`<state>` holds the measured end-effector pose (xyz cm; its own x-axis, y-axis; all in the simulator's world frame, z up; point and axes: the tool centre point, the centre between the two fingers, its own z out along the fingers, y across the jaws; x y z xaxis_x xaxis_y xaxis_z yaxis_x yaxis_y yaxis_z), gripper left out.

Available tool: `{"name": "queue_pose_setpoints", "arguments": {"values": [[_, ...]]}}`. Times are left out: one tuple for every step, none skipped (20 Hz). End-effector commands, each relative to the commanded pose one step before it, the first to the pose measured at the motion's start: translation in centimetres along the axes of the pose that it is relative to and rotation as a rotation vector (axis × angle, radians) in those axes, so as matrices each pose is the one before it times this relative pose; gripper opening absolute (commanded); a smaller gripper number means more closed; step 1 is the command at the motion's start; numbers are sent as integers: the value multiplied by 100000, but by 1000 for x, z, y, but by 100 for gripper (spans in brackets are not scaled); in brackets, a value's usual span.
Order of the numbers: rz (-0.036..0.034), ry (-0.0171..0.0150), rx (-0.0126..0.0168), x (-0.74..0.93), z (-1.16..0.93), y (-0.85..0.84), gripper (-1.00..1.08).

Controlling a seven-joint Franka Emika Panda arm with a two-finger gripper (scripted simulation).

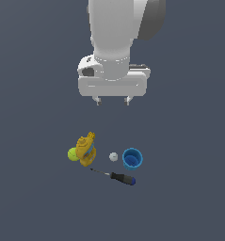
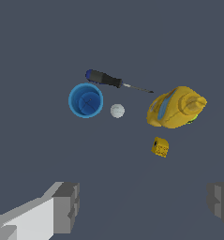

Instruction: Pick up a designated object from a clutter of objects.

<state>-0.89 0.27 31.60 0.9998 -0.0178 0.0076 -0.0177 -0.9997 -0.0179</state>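
The gripper (image 1: 113, 100) hangs high above the clutter with its jaws spread wide and empty (probably for a descent from above). The toy brick (image 2: 160, 147) lies apart, just beside the yellow-orange lump (image 2: 175, 108), well away from the blue cup (image 2: 85, 100), so both jaws have free space around it.

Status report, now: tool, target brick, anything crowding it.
Tool open, empty, high above the clutter. Yellow-orange toy brick on the floor, untouched. Rounded yellow-orange lump close beside it; white ball, blue cup, screwdriver farther off.
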Motion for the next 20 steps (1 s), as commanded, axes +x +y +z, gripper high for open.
{"name": "queue_pose_setpoints", "arguments": {"values": [[0,0,0,0,0,1,100],[49,35,34,12,-11,42,100],[164,112,114,33,-36,138,100],[262,180,180,55,-55,221,100],[365,251,248,77,-75,307,100],[473,327,315,96,-95,397,100],[489,337,317,100,-91,409,100],[386,263,242,78,-64,319,100],[282,187,170,56,-37,229,100],[175,109,99,34,-14,138,100],[57,28,26,11,7,41,100],[-51,-35,-31,-17,4,-44,100],[-156,-68,-66,-20,-25,-104,100],[-68,-4,-10,-9,-37,-33,100],[0,0,0,6,16,-2,100],[136,11,22,13,65,67,100],[154,-2,14,23,127,62,100],[206,-10,13,31,185,79,100],[267,-17,13,38,243,99,100],[323,-23,13,45,301,118,100]]}}
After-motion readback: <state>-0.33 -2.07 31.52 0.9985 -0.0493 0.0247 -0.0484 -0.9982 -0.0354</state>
